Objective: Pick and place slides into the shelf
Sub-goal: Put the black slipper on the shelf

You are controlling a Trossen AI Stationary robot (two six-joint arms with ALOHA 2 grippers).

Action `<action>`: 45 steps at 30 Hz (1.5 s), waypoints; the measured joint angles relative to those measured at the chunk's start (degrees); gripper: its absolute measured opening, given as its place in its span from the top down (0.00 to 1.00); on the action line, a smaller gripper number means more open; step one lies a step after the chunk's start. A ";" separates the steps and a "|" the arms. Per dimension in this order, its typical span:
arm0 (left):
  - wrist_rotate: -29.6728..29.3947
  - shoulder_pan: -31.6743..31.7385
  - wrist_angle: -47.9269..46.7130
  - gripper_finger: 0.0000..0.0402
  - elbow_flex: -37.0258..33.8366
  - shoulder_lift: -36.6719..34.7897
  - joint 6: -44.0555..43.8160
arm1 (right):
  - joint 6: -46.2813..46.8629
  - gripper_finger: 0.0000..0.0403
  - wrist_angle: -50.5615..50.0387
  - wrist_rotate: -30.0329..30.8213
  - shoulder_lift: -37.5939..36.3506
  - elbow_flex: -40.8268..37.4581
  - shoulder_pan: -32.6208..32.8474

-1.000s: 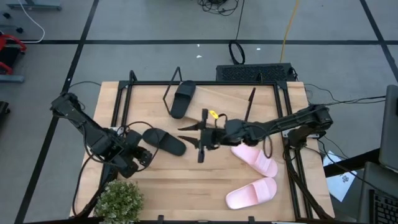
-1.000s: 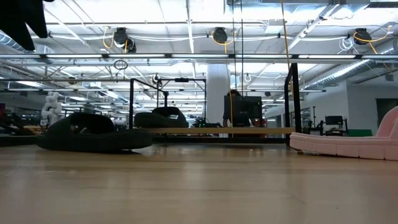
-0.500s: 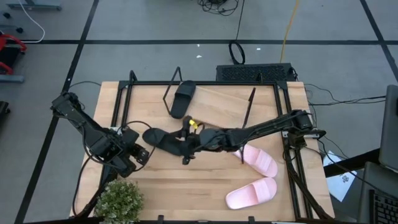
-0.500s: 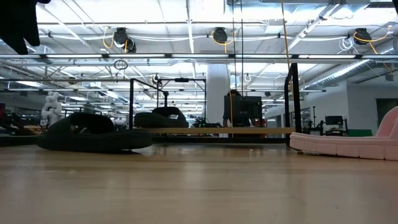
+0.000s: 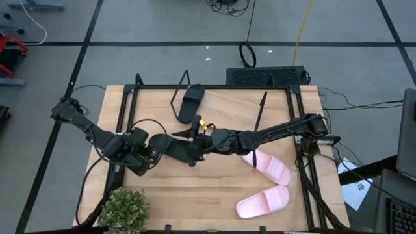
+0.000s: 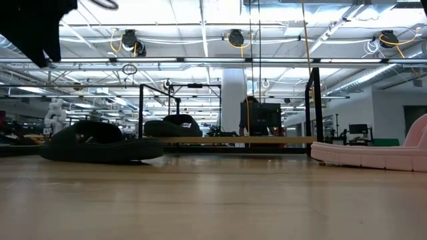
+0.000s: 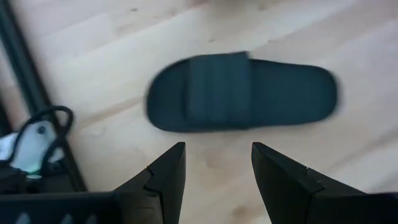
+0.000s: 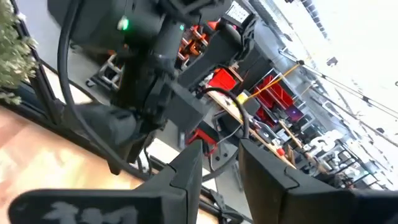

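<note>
Wooden tabletop (image 5: 214,195) carries a black slide (image 7: 239,92) just ahead of the open, empty left gripper (image 7: 217,163). Right gripper (image 5: 192,140), parted and empty, hangs over it. One arm should be lowered squarely across the strap before closing; the shelf (image 5: 231,107) awaits behind.

The table (image 5: 214,195) is pale wood with visible grain and a smooth, slightly satin top. The 2 black slides (image 5: 179,148) (image 5: 191,102) look like matt foam or rubber; the 2 pink slides (image 5: 262,201) (image 5: 270,167) are matt too. The shelf (image 5: 231,109) is a light wooden plank on thin black metal wire. At 7 o'clock, a plant (image 5: 123,209) looks rough and leafy.
</note>
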 joint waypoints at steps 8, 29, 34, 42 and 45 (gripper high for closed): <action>3.89 4.48 14.01 0.55 -12.62 -4.95 3.41 | -5.05 0.76 -0.42 7.83 -0.74 0.00 0.86; 5.82 14.88 33.10 0.55 -28.70 -15.15 14.37 | -7.01 0.76 0.13 8.86 -2.77 -0.02 1.28; 5.87 18.32 33.38 0.55 -29.52 -15.13 18.32 | -7.01 0.76 0.12 8.86 -2.77 -0.04 1.28; 10.12 22.50 37.85 0.55 -31.62 -15.13 24.30 | -7.03 0.76 0.13 8.86 -2.77 -0.04 1.15; 10.56 23.35 38.36 0.55 -32.01 -15.15 25.16 | -7.01 0.76 0.13 8.86 -2.77 -0.04 1.12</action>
